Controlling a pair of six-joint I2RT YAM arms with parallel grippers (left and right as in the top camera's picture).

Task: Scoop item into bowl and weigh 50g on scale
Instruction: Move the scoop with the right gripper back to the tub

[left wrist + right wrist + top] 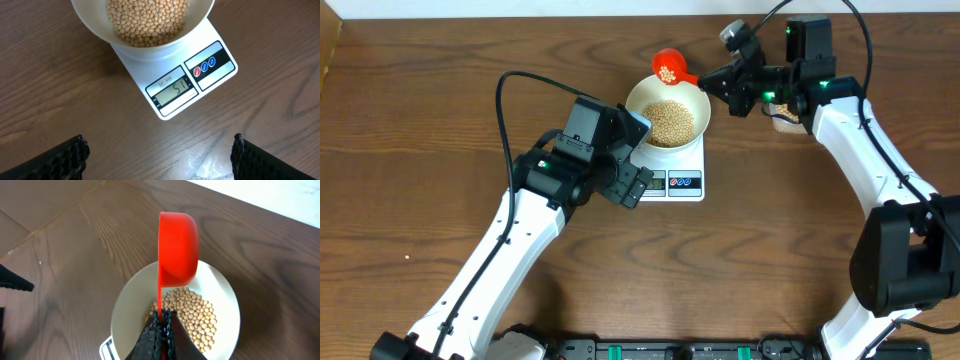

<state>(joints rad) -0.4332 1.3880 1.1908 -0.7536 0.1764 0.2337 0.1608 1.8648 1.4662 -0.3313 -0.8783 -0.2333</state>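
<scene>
Scale is reading 51 with the scoop hanging at the bowl's far rim

Nearest me, the left gripper (160, 139) is hovering just short of the scale's front with its jaws spread wide, holding nothing and touching nothing, bare wooden table (60, 90) showing under it. The scale (172, 91) is sitting with its display end pointing toward the near edge and its long axis running near to far. The bowl (150, 50) is sitting on top, covering the back half, with a heap of beans (147, 20) in it. Past that, the right gripper (162, 330) is clamping tight on the handle of a red scoop (177, 245). The handle is running from the jaws out over the bowl, and the cup is hanging at the far rim with a few beans in it. The right arm is blocking most of a tub (782, 118) behind it.
</scene>
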